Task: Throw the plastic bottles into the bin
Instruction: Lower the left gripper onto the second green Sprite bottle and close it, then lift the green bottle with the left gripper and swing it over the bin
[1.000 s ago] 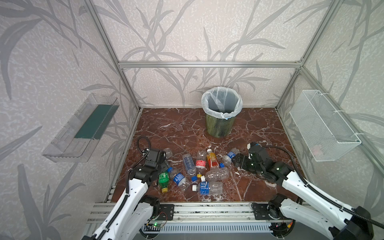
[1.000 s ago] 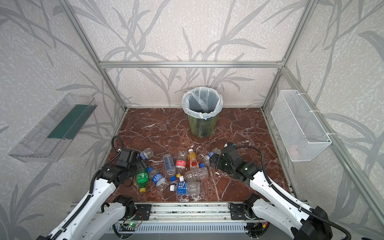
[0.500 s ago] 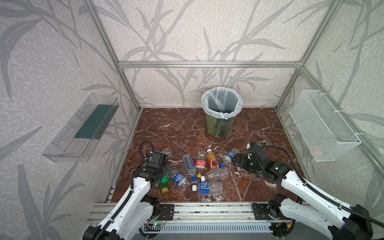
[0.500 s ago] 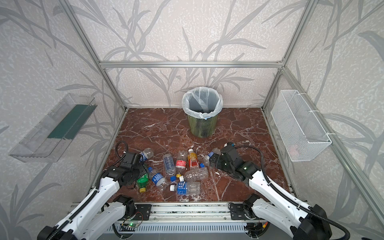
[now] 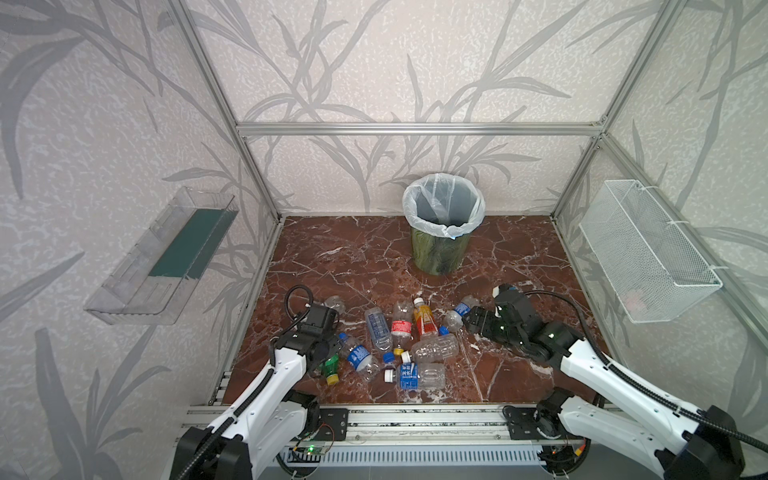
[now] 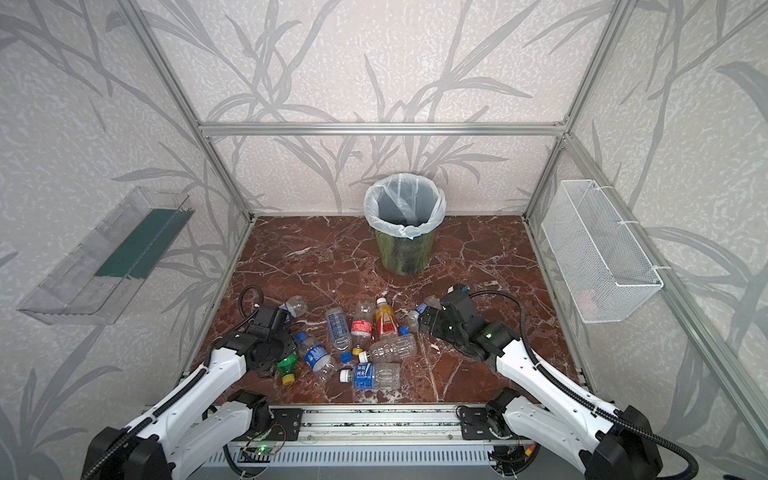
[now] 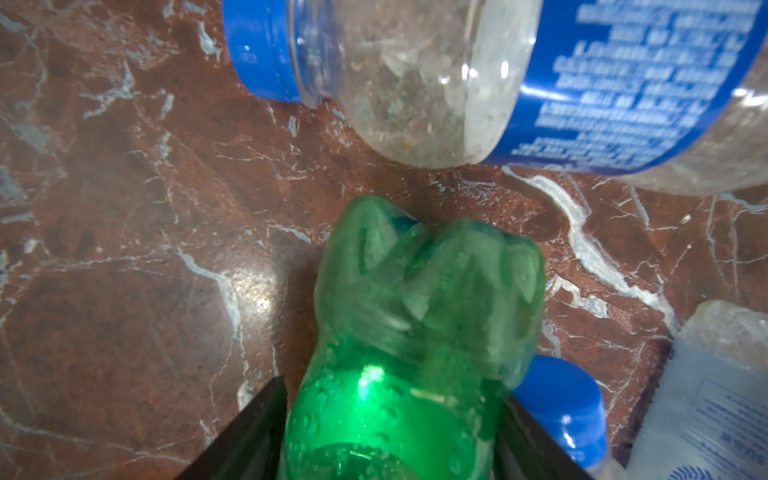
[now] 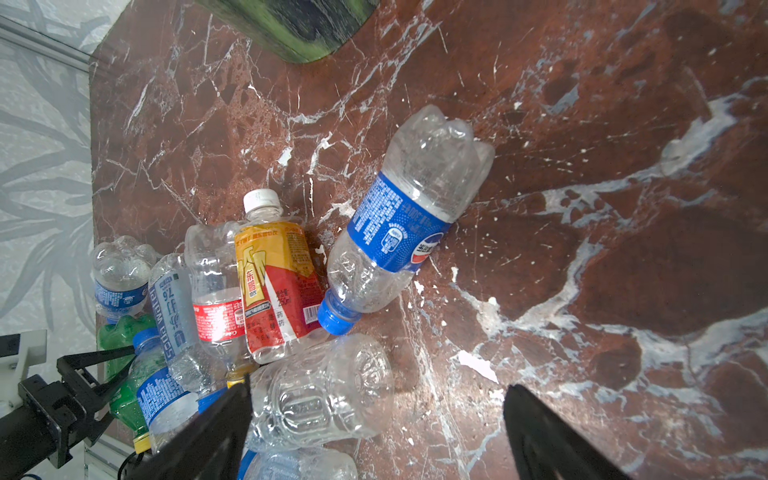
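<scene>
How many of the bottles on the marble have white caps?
3. The orange-tinted bottle at the pile's far side, the unlabelled clear bottle in the middle, and the blue-labelled bottle at the near edge. The far-left bottle has a blue cap.

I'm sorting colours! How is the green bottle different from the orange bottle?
The green bottle has a yellow cap; the orange bottle has a white cap. The green bottle is between the closing jaws of the left tool; the orange bottle lies free. Both lie on their sides.
</scene>
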You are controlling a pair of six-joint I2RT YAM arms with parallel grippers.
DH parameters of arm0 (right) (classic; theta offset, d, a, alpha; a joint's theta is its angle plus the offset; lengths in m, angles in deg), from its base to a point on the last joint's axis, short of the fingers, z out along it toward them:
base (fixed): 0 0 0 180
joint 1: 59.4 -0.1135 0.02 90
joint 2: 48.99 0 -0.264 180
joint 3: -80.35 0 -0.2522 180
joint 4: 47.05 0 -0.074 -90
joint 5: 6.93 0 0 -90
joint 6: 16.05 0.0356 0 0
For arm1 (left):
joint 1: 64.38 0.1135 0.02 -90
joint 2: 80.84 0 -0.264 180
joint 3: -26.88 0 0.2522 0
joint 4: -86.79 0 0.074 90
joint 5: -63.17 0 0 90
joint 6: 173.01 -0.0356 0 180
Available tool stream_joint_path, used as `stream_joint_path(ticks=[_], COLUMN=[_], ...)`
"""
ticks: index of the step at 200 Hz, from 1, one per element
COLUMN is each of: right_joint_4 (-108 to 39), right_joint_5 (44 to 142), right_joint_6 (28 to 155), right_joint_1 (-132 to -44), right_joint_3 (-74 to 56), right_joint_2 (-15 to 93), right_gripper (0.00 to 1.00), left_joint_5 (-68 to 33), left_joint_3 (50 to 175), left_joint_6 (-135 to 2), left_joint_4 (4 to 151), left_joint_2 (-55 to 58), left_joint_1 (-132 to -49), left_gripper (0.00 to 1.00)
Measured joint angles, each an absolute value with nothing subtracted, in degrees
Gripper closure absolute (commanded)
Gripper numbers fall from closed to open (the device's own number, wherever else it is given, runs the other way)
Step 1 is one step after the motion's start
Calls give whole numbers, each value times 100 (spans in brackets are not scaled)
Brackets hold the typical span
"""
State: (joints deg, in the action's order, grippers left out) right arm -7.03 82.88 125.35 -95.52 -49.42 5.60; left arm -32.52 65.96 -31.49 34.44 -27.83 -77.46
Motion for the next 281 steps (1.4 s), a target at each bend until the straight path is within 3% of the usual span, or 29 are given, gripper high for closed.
stream_joint_path(ticks=[51,99,197,281], right_joint_4=[-747,-784,-871,-902], right_joint_5=[8246,8203,8159,8091], right_joint_6=[12532,12530,12530,12535], right_joint_1=[-9552,-9552,-9552,-9552], right_joint_3=[-4942,-4944,-5127,-5304], right_joint_2=[621,621,530,307], right_gripper=[6,6,6,6], left_joint_5=[-3200,-2981,-2404,-1430], left_joint_3=[6598,6780,7169,6764], left_joint_6=[-3173,-3087,-3236,-3527], left_joint_4=[3385,3055,2839,4185], left_joint_2=[-2923,-3419,-3970,-4555], left_joint_1=[-7746,-7746,-7757,-7882], left_gripper=[43,47,46,46])
